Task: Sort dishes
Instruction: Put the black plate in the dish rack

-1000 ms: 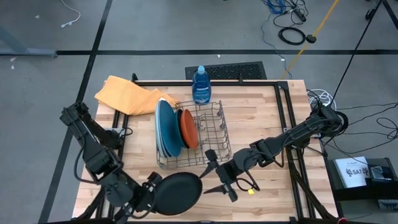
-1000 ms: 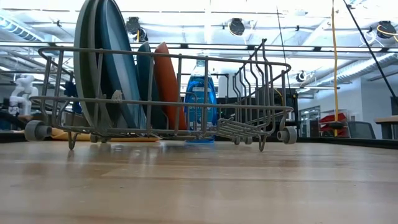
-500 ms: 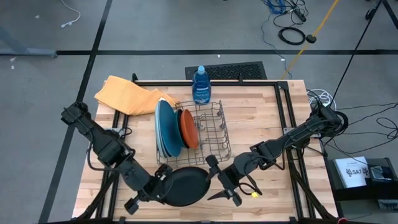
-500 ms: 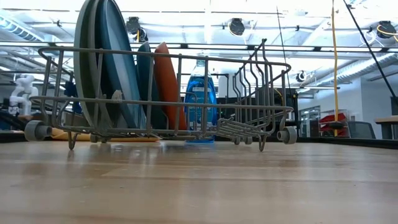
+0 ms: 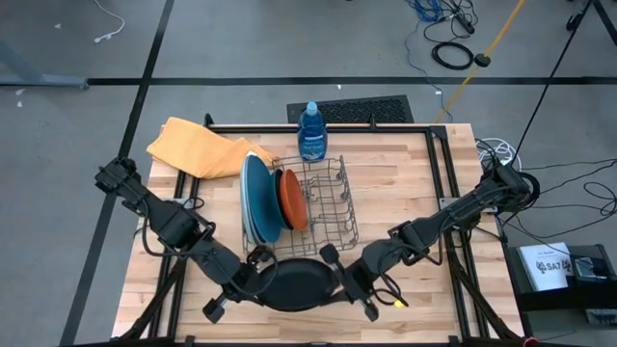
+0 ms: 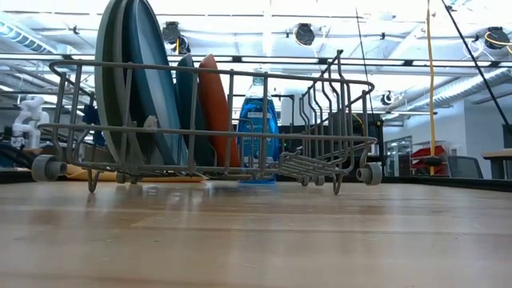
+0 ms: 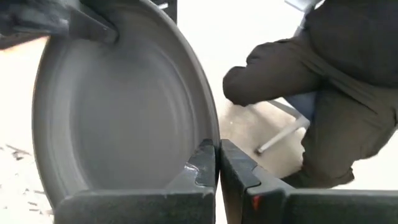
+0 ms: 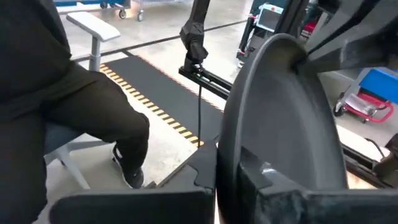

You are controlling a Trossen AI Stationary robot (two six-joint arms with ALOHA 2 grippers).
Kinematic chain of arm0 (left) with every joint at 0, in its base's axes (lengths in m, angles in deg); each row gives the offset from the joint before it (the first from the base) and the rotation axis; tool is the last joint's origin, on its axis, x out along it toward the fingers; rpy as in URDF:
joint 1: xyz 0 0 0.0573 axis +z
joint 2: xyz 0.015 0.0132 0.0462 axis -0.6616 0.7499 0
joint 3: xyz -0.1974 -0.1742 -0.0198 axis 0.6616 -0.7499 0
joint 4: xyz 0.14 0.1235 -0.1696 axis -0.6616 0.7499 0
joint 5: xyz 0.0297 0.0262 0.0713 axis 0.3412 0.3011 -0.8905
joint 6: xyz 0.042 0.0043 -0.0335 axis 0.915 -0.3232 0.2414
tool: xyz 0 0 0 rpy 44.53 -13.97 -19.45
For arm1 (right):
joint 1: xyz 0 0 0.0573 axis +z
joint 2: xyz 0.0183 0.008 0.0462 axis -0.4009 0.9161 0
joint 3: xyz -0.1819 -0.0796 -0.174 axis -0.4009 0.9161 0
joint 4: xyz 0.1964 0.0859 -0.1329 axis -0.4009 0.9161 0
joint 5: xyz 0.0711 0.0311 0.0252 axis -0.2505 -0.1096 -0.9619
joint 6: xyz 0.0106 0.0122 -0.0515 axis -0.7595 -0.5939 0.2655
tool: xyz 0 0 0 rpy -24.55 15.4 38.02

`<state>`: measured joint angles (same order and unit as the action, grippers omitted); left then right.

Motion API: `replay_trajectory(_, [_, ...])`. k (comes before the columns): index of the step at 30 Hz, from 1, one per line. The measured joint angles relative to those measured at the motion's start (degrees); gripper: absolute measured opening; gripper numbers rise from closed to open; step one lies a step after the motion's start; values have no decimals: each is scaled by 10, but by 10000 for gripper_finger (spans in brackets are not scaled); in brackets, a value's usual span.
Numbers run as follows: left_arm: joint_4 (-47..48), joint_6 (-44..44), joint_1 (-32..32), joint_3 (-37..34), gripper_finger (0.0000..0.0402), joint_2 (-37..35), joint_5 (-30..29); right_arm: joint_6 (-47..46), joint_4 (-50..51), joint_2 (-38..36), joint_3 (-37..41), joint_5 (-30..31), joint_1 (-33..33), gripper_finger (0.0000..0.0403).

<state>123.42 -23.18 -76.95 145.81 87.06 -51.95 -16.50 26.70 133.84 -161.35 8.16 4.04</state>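
Note:
A black plate hangs over the table's near edge between my two grippers. My left gripper is shut on its left rim and my right gripper on its right rim. The plate does not show in the low view. Several other dishes stand on edge in the left part of the wire rack: blue and grey plates, a dark teal one and an orange one, their lower rims between the rack's wires. My left gripper pinches the black plate's rim on its left side between its two fingers, coming at it from the table's left. The plate is tilted. My right gripper pinches the opposite rim between its two fingers, coming from the table's right. The plate spans between the two holds.
A blue dish-soap bottle stands behind the rack, and a yellow-orange cloth lies at the far left corner. A seated person in dark clothes is just beyond the table's near edge. Bare wood lies right of the rack.
My left gripper has carried the black plate toward the table's right, and the plate has tipped more on edge. My right gripper, open a second ago, has gone toward the plate and shut on its right rim.

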Motion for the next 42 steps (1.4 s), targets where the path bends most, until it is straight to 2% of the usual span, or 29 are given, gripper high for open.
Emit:
replay_trajectory(6, [-13, -18, -1, 1, 26, -15, -38, 10, 4, -1, -1, 5, 0, 9])
replay_trajectory(14, [-60, -26, -16, 1, 107, -60, -115, 5, 16, 0, 0, 31, -2, 8])
replay_trajectory(17, [-50, -30, -28, 1, 130, -83, -137, 5, 14, 0, 0, 75, -1, 8])
replay_trajectory(20, [-39, -51, -42, 1, 135, -108, -167, -11, 5, 0, 0, 136, -4, 8])
replay_trajectory(26, [-19, -50, -118, 1, 136, -141, -352, -59, -21, -5, 0, 280, -5, 8])
replay_trajectory(30, [4, -51, -169, 1, 136, -144, -479, -115, -62, -6, 0, 426, -6, 8])
replay_trajectory(34, [7, -63, -220, -5, 136, -141, -595, -185, -57, -6, 0, 551, -6, 8])
replay_trajectory(38, [12, -99, -257, -31, 136, -132, -692, -257, -67, 2, 0, 574, -9, 8])
replay_trajectory(42, [11, -159, -285, -71, 136, -123, -772, -321, -94, 46, 0, 608, -13, 8])
